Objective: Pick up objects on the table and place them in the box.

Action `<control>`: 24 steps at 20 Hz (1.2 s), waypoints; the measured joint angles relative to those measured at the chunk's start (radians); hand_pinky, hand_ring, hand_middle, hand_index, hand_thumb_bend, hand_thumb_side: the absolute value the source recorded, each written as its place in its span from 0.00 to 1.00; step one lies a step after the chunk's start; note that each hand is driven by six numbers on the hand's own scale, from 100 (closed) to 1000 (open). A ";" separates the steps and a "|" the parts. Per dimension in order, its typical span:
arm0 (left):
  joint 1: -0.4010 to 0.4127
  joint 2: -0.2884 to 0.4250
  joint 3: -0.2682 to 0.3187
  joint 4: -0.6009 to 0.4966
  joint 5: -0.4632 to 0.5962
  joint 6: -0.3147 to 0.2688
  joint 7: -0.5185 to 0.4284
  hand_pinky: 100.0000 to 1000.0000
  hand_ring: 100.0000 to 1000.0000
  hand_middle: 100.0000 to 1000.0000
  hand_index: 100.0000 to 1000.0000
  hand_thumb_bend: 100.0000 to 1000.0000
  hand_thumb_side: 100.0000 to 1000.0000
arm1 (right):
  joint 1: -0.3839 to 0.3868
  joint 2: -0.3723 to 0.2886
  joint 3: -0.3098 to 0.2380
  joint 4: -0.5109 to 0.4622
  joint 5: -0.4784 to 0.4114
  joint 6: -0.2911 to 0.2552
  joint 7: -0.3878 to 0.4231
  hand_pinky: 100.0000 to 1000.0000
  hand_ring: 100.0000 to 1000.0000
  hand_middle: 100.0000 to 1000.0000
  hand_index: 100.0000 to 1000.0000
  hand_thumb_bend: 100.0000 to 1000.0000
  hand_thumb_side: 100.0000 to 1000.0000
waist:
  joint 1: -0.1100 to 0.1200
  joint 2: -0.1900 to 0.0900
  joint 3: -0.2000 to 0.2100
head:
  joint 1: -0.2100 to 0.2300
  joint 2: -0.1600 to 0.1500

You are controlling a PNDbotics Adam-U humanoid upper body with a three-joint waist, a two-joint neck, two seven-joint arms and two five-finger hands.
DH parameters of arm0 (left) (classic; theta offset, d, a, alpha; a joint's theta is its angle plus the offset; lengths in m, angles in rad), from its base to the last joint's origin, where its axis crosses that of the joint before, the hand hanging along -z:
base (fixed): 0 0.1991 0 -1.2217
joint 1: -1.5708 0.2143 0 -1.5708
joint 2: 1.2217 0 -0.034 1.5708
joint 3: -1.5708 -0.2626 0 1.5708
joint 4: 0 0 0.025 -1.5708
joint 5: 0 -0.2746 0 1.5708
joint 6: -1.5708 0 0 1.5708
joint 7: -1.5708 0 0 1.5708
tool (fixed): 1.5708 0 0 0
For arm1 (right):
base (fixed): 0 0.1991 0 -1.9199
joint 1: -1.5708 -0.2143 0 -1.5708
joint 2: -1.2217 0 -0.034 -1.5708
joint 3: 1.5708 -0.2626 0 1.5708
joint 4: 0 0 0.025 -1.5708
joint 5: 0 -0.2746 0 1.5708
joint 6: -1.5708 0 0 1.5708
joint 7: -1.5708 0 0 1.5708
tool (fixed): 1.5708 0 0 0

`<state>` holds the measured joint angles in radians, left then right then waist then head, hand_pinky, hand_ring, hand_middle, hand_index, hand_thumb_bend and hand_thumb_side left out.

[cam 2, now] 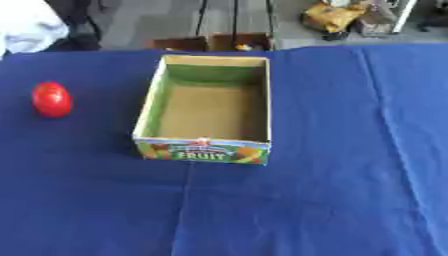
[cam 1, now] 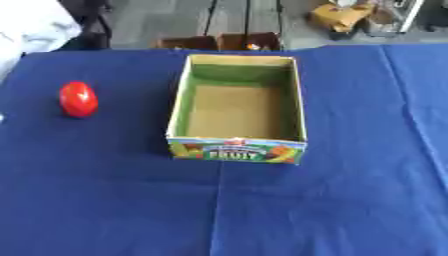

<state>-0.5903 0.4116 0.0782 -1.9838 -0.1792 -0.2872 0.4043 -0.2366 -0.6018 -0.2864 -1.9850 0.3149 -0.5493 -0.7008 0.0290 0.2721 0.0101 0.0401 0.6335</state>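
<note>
A red, egg-shaped object [cam 1: 78, 99] lies on the blue tablecloth at the left, well apart from the box. The open cardboard box [cam 1: 179, 107] stands in the middle of the table, green along its inner walls, with a printed front panel reading FRUIT [cam 1: 236, 150]. Nothing shows inside it but its brown bottom. Neither of my hands appears in either view.
The blue cloth [cam 1: 350, 200] covers the whole table, with a crease running down from the box's front. Beyond the far edge are brown boxes [cam 1: 219, 42] on the floor, a yellow-brown heap [cam 1: 339, 16] at the upper right and white fabric [cam 1: 31, 25] at the upper left.
</note>
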 measured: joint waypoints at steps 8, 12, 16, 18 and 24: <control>0.000 0.000 0.000 0.000 0.002 0.001 -0.001 0.65 0.77 0.71 0.98 0.00 0.99 | 0.000 0.000 0.000 0.000 0.000 0.000 0.000 0.65 0.76 0.77 0.84 0.00 0.92 | 0.001 0.007 -0.004 | 0.008 0.009; 0.000 0.009 0.000 0.000 -0.001 0.011 -0.005 0.63 0.76 0.72 0.99 0.00 0.98 | 0.000 0.000 0.000 0.000 0.000 -0.001 0.001 0.65 0.76 0.77 0.84 0.00 0.93 | 0.001 0.010 -0.005 | 0.015 0.007; -0.003 0.083 0.008 0.000 -0.050 0.090 -0.029 0.63 0.75 0.72 0.98 0.00 0.95 | 0.000 0.000 0.000 0.000 0.000 -0.001 0.001 0.65 0.76 0.77 0.84 0.00 0.93 | 0.004 0.009 -0.006 | 0.016 0.006; -0.015 0.134 0.010 0.003 -0.091 0.149 -0.051 0.63 0.76 0.72 0.99 0.00 0.94 | 0.000 0.000 0.002 0.000 0.000 -0.001 0.001 0.65 0.76 0.77 0.84 0.00 0.93 | 0.006 0.007 -0.008 | 0.016 0.006; -0.077 0.249 -0.005 0.077 -0.197 0.244 -0.118 0.64 0.77 0.74 0.99 0.00 0.93 | 0.005 -0.001 0.004 0.000 -0.001 -0.002 0.002 0.65 0.76 0.77 0.84 0.00 0.93 | 0.004 0.001 -0.015 | 0.019 0.006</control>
<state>-0.6670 0.6601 0.0727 -1.9065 -0.3759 -0.0432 0.2858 -0.2313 -0.6027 -0.2827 -1.9850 0.3142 -0.5517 -0.6985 0.0333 0.2734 -0.0053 0.0589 0.6397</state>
